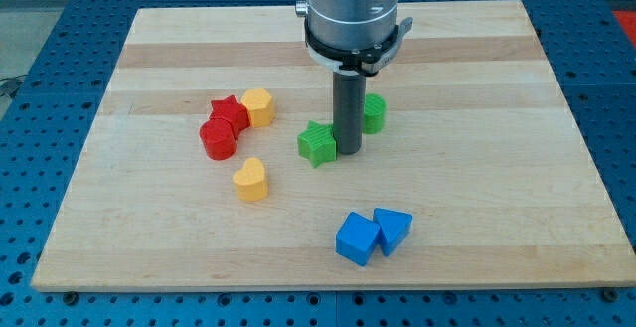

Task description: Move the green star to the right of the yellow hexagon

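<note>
The green star [317, 144] lies near the middle of the wooden board [328, 257]. My tip [348, 152] rests on the board right against the star's right side. The yellow hexagon [258, 106] sits to the upper left of the star, touching the red star [229, 113]. The rod [349, 108] hides part of another green block [373, 114] just behind it, to the star's upper right.
A red cylinder-like block [218, 139] sits below the red star. A yellow heart [251, 180] lies left and below the green star. A blue cube [357, 239] and a blue triangular block [392, 230] sit near the view's bottom.
</note>
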### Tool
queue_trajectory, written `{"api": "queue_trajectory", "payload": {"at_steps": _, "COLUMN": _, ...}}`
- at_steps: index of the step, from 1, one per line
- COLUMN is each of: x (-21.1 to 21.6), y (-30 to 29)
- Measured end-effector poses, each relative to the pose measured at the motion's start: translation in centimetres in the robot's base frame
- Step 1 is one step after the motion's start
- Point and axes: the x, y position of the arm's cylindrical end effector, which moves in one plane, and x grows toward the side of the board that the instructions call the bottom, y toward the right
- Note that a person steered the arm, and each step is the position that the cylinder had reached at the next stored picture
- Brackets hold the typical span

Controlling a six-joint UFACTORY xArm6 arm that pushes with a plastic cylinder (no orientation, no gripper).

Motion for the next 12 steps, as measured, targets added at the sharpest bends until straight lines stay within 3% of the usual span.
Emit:
{"api": "queue_trajectory", "payload": {"at_steps": 1, "x": 0.7, "y": 3.6}}
{"api": "queue_trajectory", "payload": {"at_steps": 5, "x": 3.8, "y": -1.0}}
{"api": "queue_trajectory", "payload": {"at_steps": 7, "x": -2.7, "y": -2.5}}
{"api": "queue_trajectory", "payload": {"at_steps": 9, "x": -4.6, "y": -2.5}}
{"api": "queue_trajectory", "payload": {"at_steps": 11, "x": -2.5, "y": 0.9}}
{"api": "queue_trajectory", "payload": {"at_steps": 12, "x": 1.7, "y": 0.2}}
